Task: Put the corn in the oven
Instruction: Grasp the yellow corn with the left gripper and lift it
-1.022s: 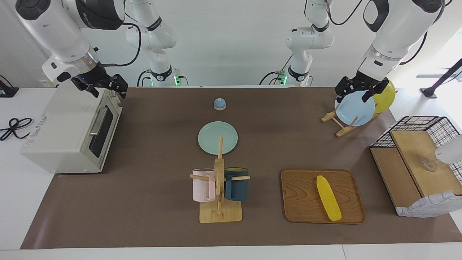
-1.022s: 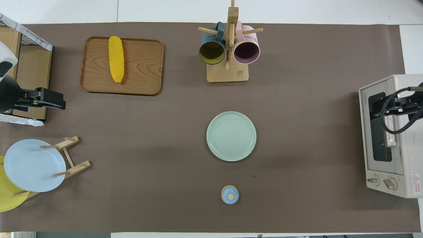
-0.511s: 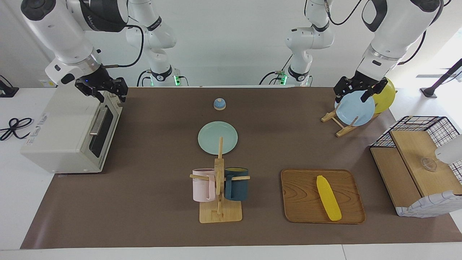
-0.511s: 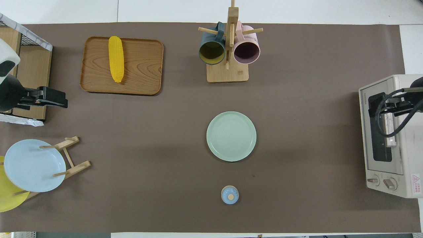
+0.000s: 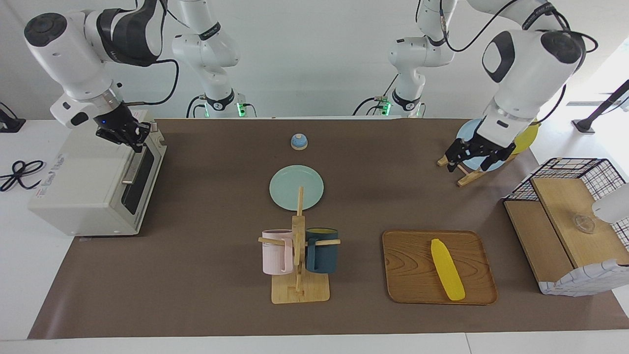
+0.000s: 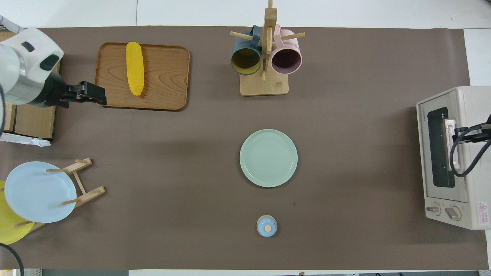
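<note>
Oven (image 5: 98, 182) door shut, corn (image 5: 447, 270) untouched: right tool (image 5: 127, 136), state unclear, may slip off handle; left tool (image 5: 474, 156) open.

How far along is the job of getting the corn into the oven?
Nothing looks done yet: the corn lies on the wooden tray and the oven door is shut. In hand: the right end effector is over the oven's top front edge; the left end effector hangs by the tray's edge. Left: open door, carry corn in.

My workspace: white table (image 5: 14, 275) under a brown mat (image 5: 196, 305), plain white wall (image 5: 304, 59), bright daylight
</note>
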